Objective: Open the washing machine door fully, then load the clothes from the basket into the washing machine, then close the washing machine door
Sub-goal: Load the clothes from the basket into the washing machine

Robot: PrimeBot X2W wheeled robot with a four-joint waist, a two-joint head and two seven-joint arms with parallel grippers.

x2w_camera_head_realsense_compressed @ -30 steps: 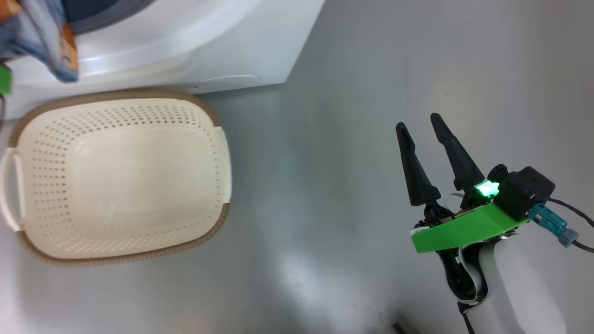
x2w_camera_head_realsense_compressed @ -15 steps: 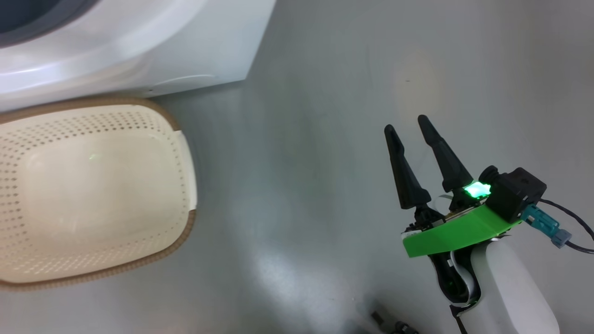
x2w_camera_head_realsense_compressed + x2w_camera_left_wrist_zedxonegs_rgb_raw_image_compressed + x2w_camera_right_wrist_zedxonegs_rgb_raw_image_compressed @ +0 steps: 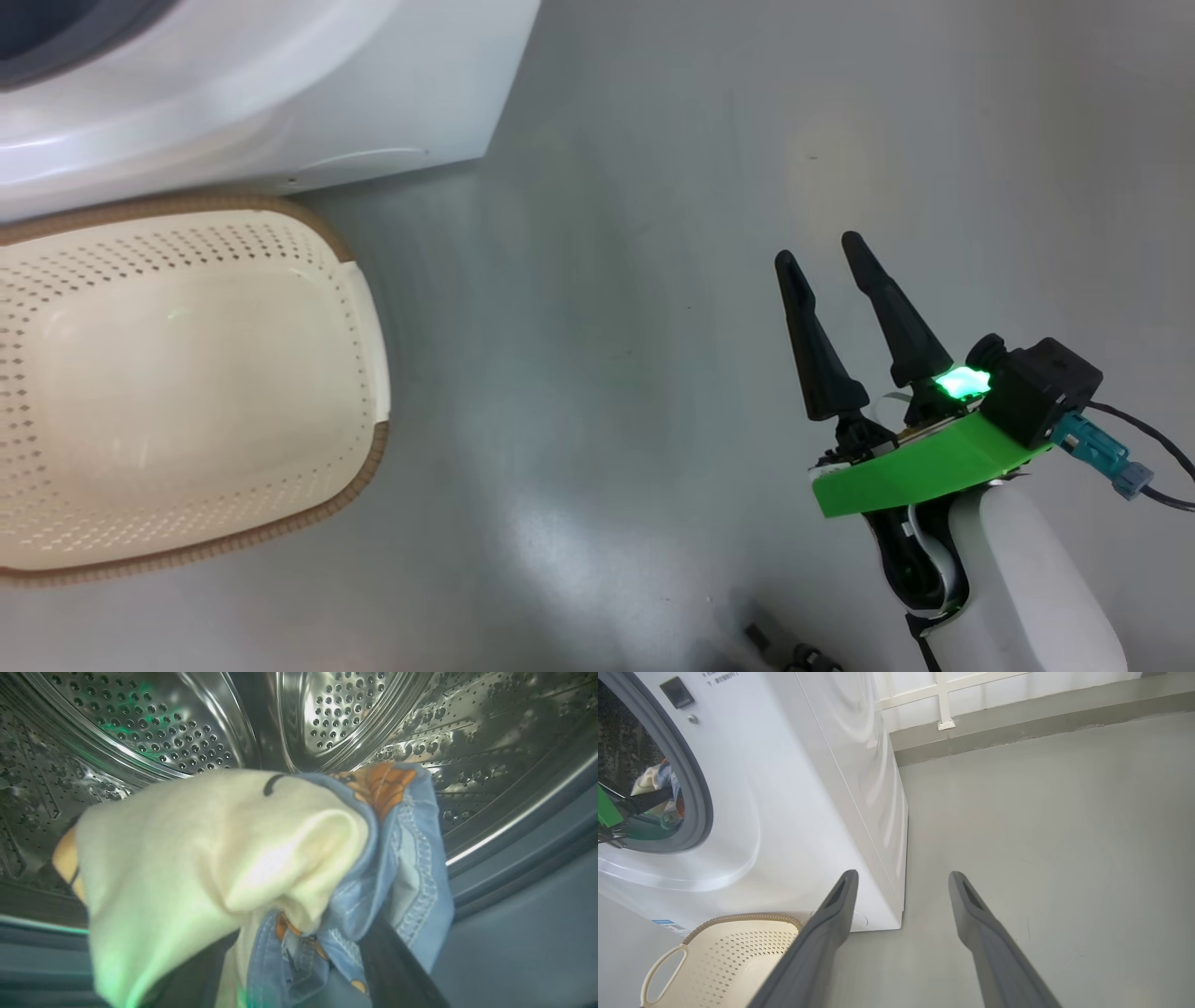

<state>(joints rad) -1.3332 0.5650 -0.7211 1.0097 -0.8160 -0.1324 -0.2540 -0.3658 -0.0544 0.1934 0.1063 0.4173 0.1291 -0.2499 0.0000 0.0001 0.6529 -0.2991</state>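
**Clothes bundle at the drum, right arm waiting over the floor**

The clothes (image 3: 210, 858) hang bunched in the middle of the left wrist view. A cream-white cloth lies in front, and a blue garment (image 3: 411, 858) with orange-brown print is folded behind it to the right. The steel perforated drum (image 3: 327, 714) curves across the top of that frame.

The left gripper (image 3: 647, 802) reaches in through the grey gasket (image 3: 698, 788) at the left edge of the right wrist view. Its dark fingers (image 3: 397, 970) look spread beneath the bundle. The cloth covers most of them, so I cannot tell whether the jaws grip it or stand free.

The right gripper (image 3: 817, 250) hovers over the grey floor (image 3: 653, 187) at the lower right of the head view, with its jaws wide apart and nothing between them.

The washing machine (image 3: 233, 103) fills the upper left of that view. The basket (image 3: 364, 467) sits on the floor just below it, close against the machine's front, with its brown rim and perforated cream wall showing.
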